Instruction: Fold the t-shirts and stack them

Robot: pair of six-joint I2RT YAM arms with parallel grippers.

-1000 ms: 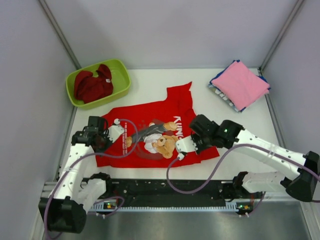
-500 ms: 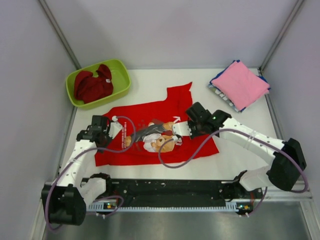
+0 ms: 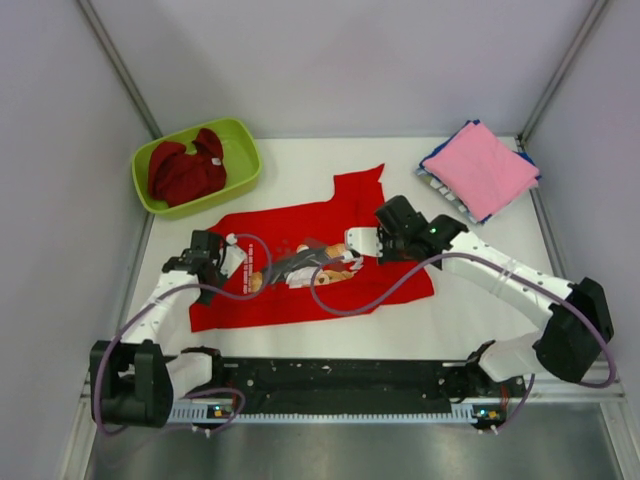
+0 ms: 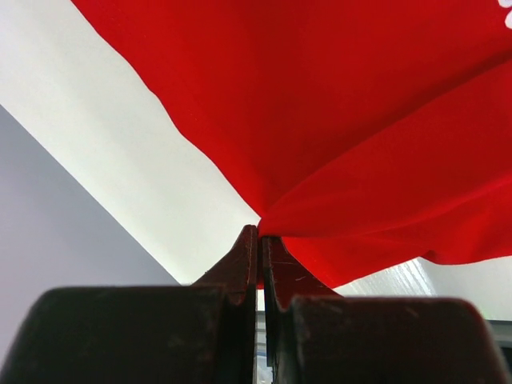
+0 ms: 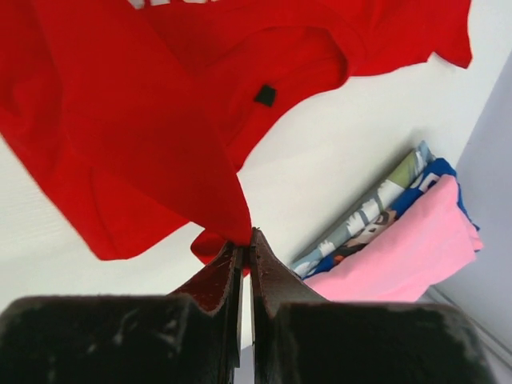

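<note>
Nearest us, the left gripper was clamped shut on a pinch of the red tee near its left edge. The cloth fanned out taut from the tips, so we judged it was raised to carry that side over in a fold. The right gripper was likewise closed on a pinch of the same tee on its right side. We took this as a matching hold, meant to keep the lifted edge level across the width. Between them the tee lay spread on the table, print upward, though from above we could not tell how far any fold reached. Farther back on the left, the tub held a dark red tee in a heap, probably waiting its turn. At the back right sat the stack, with a pink tee on top of a blue one, kept apart so finished tees had a place to go.
</note>
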